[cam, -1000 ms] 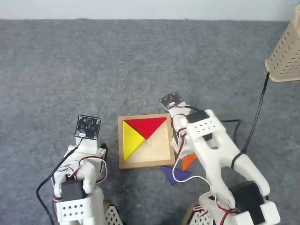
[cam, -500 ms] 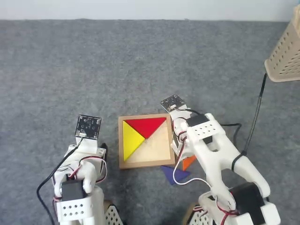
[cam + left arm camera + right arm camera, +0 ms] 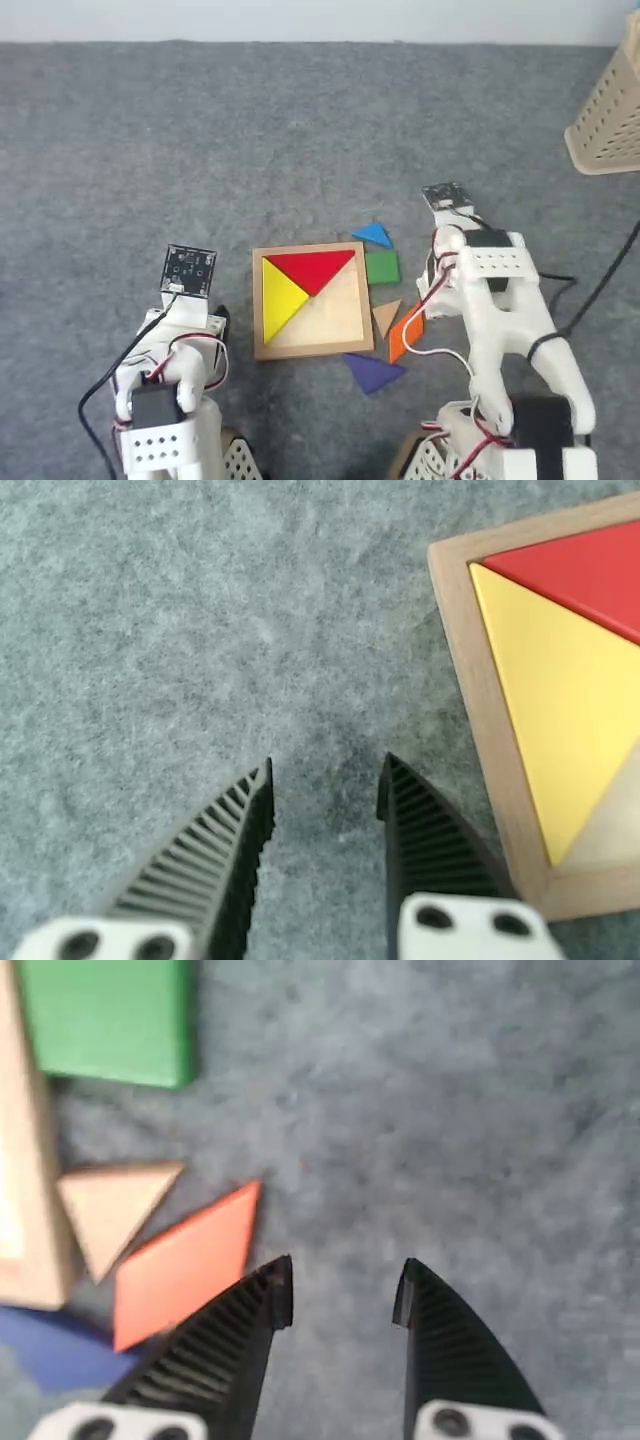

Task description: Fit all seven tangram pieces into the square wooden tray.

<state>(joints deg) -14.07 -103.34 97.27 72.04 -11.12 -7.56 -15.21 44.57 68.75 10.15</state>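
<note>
Red triangle and yellow triangle are fitted in the tray; loose pieces are strewn beside its right rim. Left gripper and right gripper are held parted over bare surface.

There were seven pieces: five triangles, red, yellow, blue, tan, purple; one green square; one orange parallelogram. Also one tray, two arms, one basket.

Left claw parted, low over carpet, right claw parted, low.
</note>
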